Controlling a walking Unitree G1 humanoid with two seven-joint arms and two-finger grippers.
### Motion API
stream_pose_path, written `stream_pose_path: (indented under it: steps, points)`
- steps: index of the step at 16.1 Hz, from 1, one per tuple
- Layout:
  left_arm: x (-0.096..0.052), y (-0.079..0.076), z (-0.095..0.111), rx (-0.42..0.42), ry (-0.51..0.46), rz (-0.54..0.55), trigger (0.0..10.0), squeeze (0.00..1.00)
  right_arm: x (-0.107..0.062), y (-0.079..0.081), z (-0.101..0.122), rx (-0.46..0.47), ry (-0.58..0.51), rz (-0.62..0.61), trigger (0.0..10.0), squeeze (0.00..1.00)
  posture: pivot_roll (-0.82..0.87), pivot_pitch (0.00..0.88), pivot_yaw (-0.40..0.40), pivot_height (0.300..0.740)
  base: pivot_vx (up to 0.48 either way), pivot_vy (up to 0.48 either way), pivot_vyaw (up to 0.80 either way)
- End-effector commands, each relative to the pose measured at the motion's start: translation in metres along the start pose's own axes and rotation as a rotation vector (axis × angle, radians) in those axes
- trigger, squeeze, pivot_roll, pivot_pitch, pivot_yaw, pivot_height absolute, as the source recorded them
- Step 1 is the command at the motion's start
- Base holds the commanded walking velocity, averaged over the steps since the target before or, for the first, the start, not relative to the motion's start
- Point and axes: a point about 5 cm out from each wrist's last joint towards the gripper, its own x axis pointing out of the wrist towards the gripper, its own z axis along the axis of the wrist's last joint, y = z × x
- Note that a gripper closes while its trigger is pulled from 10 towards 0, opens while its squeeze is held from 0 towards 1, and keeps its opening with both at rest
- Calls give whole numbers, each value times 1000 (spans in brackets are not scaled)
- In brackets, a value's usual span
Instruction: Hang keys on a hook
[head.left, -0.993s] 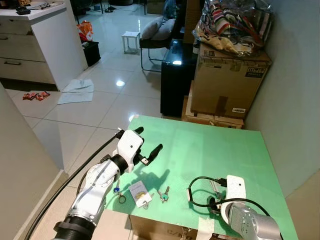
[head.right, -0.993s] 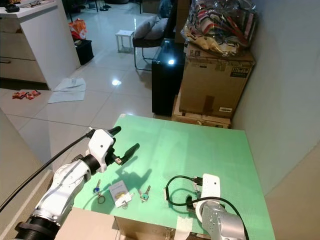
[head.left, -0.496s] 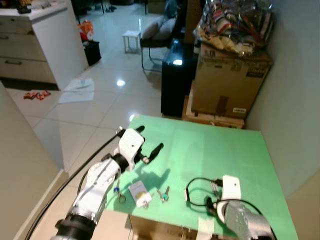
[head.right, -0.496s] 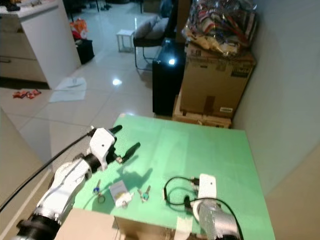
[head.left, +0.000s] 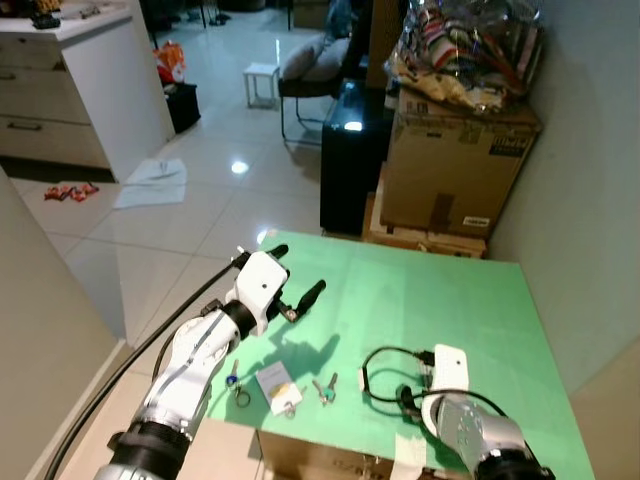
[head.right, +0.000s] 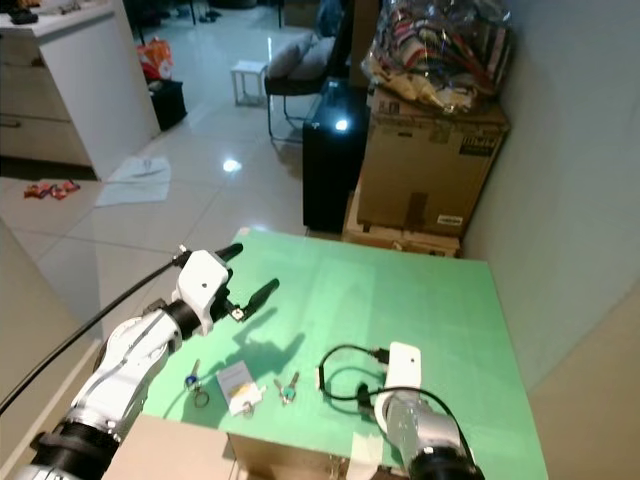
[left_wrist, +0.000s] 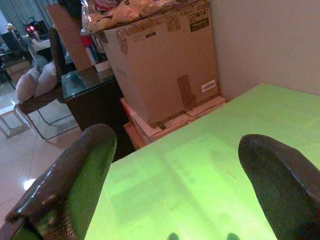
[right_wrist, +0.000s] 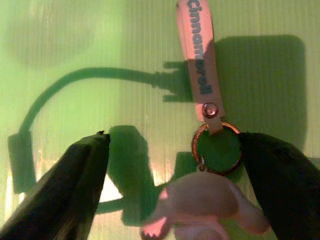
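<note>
Right wrist view has the right gripper (right_wrist: 172, 187), fingers spread wide, empty, straddling the keyring's round metal ring with beige strap (right_wrist: 216, 150) flat on the green bench (head.left: 440, 290) — light, floppy, probably slippery, so I'd pinch that ring.

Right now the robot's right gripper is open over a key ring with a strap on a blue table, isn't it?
Not quite. The table is green, not blue; both eye views and the right wrist view show that. The rest holds: the right gripper is open over the key ring with its strap.
</note>
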Motion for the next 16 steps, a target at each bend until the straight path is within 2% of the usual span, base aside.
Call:
stream_pose_path:
  steps: [1,2,3,8,13,16]
  points:
    - [0,1,-1,18,9,-4,10000,0,1,4,-5,22,25,29,784,0,-71,0,11,736,0,0,0]
    - [-1,2,-1,20,10,-2,10000,0,1,4,-5,16,24,28,0,0,-67,0,8,736,0,0,0]
    - [-2,2,-1,22,11,0,10000,0,-1,2,-3,-12,11,16,10000,0,-65,0,7,736,0,0,0]
    - [-3,2,-2,24,15,1,10000,0,-13,-10,-5,-58,-15,5,10000,0,-82,0,8,736,0,0,0]
    - [-1,1,-3,29,17,-12,10000,0,-19,-7,-18,-17,58,39,10000,0,-96,0,17,736,0,0,0]
    - [1,1,-3,32,17,-12,10000,0,-18,-13,-26,15,105,40,10000,0,-100,0,17,736,0,0,0]
